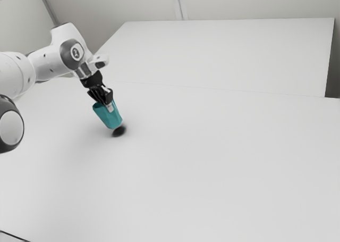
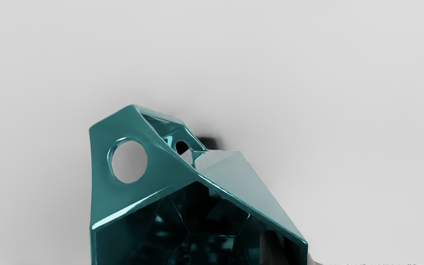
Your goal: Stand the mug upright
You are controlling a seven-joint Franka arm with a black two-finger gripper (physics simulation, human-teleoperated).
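The mug is leaning well off upright over the counter, its open mouth facing back toward the arm and its base slanting down toward the exterior view's right. The tool is clamping the mug's wall near the rim, with one finger reaching inside and the other pressing outside. Whether the base is touching the counter, the pictures are not settling. Doing this well is probably meaning turning the wrist slowly until the base is lying level, lowering gently, and opening only once it is resting flat; hurrying is risking a slip at the thin wall. The mug is showing no readable writing; the arm is carrying a round badge, too small for reading.
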